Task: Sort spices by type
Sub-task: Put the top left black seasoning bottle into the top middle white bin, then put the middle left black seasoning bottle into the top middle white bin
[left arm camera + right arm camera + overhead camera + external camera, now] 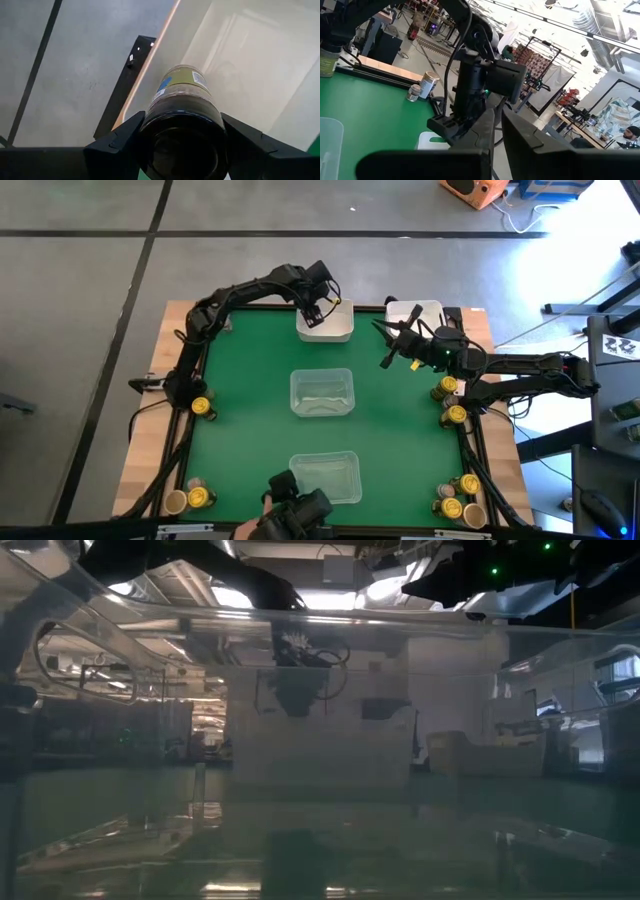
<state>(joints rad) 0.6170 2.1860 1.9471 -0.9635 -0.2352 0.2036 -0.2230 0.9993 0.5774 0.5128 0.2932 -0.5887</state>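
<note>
The left gripper [181, 145] pinches a spice jar [183, 107] over the white bin [325, 326] at the table's far edge, while the right gripper [392, 346], fingers pressed together, hovers beside a second white bin [428, 310].

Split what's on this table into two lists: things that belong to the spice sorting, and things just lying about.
Belongs to the job:
- spice jar held in the left gripper over the white bin
- second white bin
- yellow-lidded jars at the right edge
- jars at the left edge
- two clear trays

Just lying about:
- orange box on the floor
- right gripper, shut, holding nothing
</note>
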